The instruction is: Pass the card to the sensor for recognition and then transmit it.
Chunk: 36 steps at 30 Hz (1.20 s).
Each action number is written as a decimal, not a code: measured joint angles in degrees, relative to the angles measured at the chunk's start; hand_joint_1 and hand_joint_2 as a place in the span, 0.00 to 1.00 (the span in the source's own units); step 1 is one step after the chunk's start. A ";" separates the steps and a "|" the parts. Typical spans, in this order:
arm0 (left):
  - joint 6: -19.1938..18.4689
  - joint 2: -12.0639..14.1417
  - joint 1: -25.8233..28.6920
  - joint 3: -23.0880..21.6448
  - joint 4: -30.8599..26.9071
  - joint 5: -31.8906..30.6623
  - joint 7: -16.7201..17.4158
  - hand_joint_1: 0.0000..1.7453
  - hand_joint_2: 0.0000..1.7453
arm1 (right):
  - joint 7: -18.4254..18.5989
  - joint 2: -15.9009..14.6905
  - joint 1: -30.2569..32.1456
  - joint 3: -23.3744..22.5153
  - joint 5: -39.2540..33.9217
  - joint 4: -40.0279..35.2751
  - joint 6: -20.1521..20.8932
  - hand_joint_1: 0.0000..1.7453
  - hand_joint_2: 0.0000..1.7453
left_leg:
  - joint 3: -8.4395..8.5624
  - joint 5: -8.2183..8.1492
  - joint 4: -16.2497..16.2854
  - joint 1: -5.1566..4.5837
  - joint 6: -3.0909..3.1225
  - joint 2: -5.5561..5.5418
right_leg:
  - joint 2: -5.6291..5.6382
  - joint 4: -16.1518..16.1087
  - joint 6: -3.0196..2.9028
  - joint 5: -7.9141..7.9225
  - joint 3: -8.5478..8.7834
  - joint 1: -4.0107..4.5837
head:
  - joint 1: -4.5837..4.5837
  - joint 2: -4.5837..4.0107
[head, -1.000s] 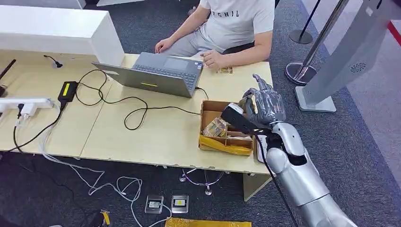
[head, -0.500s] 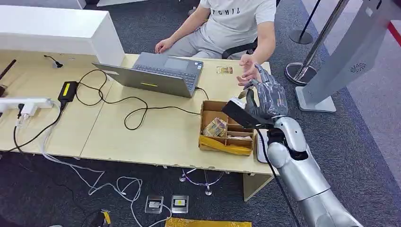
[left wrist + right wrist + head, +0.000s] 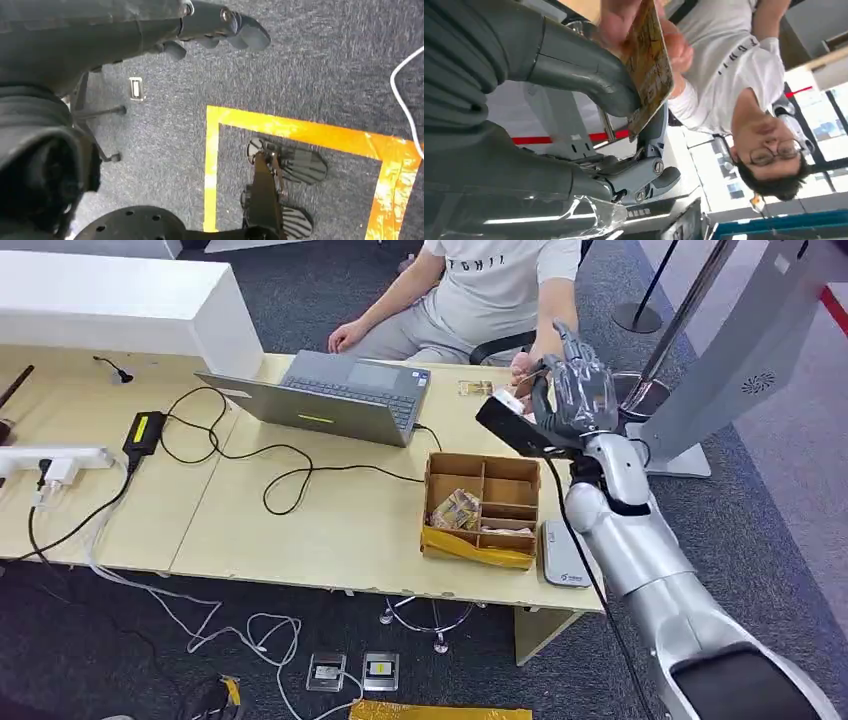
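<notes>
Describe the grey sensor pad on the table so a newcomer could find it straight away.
Start at the light wooden table and go to its near right corner, on the robot's side. There, just right of the open brown cardboard box with compartments, lies the flat grey rounded sensor pad. Unlike the grey open laptop farther back, it is small, closed and lies flat at the table's edge.

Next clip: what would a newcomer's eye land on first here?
The raised right hand at the table's far right corner, pinching a gold patterned card that the seated person's hand also grips. Next comes the compartmented cardboard box on the table, beside the grey sensor pad at its near edge.
</notes>
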 joint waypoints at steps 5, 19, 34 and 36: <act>-0.02 -0.02 -0.03 0.00 0.00 -0.15 0.00 0.00 0.00 | 0.57 0.63 -0.14 0.00 0.09 4.24 -0.15 1.00 1.00 | -0.01 -0.01 0.00 0.00 0.00 0.00 | 0.00 0.00 0.00 0.00 -0.02 0.00 | -0.02 0.02; -0.39 0.02 -0.01 -0.07 0.00 -0.15 0.00 0.00 0.00 | 1.31 1.29 -0.38 0.00 0.81 9.53 -0.81 0.00 0.00 | -0.01 0.00 0.00 0.00 0.00 0.00 | 0.01 0.00 0.00 0.00 -0.02 0.00 | -0.02 0.02; -0.76 0.04 0.12 -0.07 0.00 -0.50 0.00 0.00 0.00 | -3.60 1.40 -0.02 -0.06 -5.08 10.53 -2.09 0.00 0.00 | 0.00 0.00 0.00 0.00 0.00 0.01 | 0.01 0.00 0.00 0.00 -0.03 0.00 | -0.02 0.00; -0.70 0.02 0.29 -0.07 0.00 -0.44 0.00 0.00 0.00 | -6.43 1.40 0.00 -0.70 -11.01 10.84 -2.14 0.00 0.00 | 0.00 0.00 0.00 0.00 0.00 0.01 | 0.02 -0.01 0.00 0.00 -0.05 0.00 | -0.02 0.02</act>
